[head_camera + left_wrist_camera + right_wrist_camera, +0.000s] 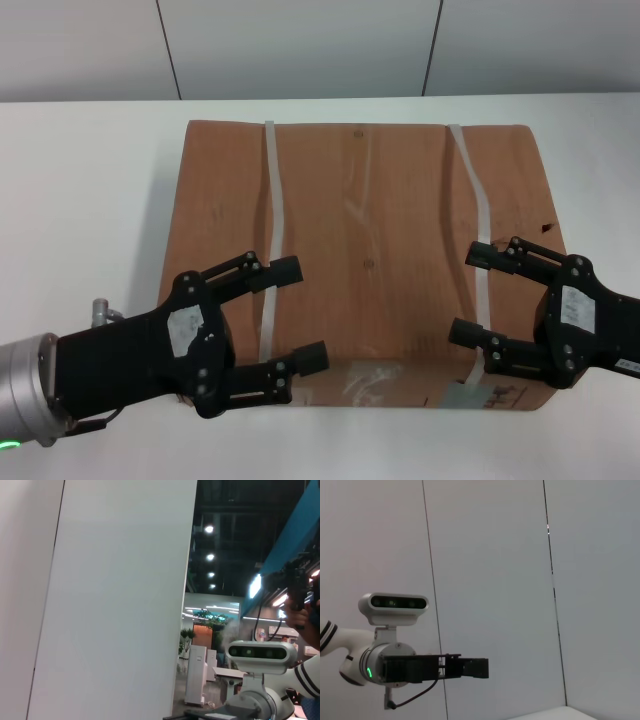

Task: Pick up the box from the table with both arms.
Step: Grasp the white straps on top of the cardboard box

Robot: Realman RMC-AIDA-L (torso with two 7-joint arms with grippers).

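Two spread hands (left [290, 315], right [478, 295]) hover over the box [370, 210].

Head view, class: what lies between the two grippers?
Only the box: its bare brown top spans the gap between the open left gripper and open right gripper.
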